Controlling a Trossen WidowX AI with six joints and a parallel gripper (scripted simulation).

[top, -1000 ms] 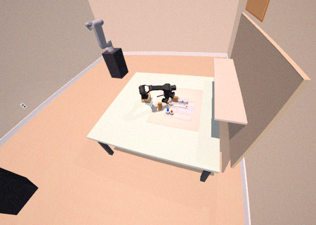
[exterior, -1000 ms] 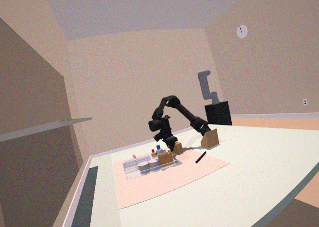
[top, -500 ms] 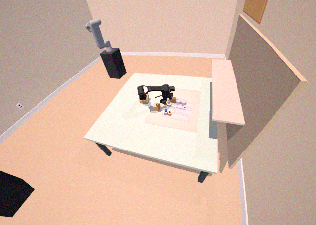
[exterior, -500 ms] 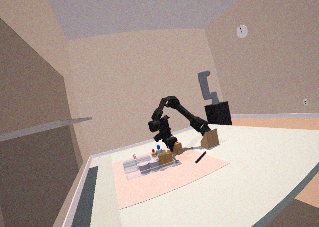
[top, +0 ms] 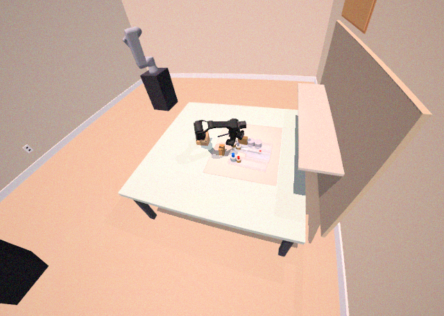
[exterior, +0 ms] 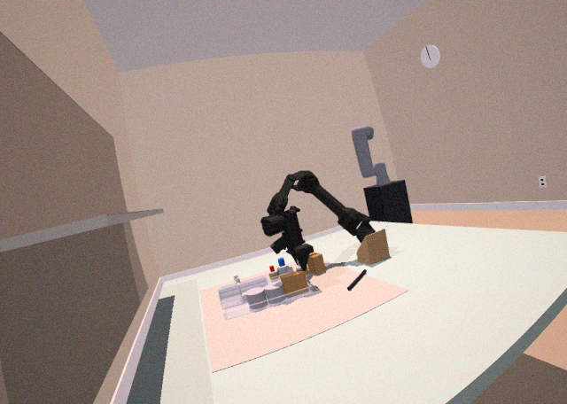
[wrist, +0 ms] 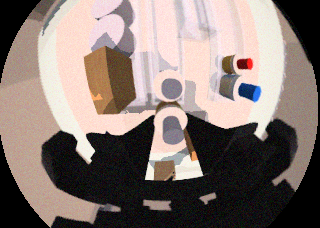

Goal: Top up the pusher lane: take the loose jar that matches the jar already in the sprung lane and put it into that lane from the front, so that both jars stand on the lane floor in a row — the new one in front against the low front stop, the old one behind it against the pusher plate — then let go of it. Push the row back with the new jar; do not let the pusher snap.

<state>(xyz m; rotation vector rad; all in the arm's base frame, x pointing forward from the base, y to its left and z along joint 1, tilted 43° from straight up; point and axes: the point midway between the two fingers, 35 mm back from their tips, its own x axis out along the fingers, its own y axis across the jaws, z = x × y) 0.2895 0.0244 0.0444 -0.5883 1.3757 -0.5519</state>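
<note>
Jar in the claw, fingers standing about half open and gripping its sides. Pointing roughly upright, long axis seemingly matching the lane jar's. Lying directly ahead of the claw in the wrist view: that second jar, with the lane running on beyond. Probably needing a straight, slow backward push; contact not showing clearly.
</note>
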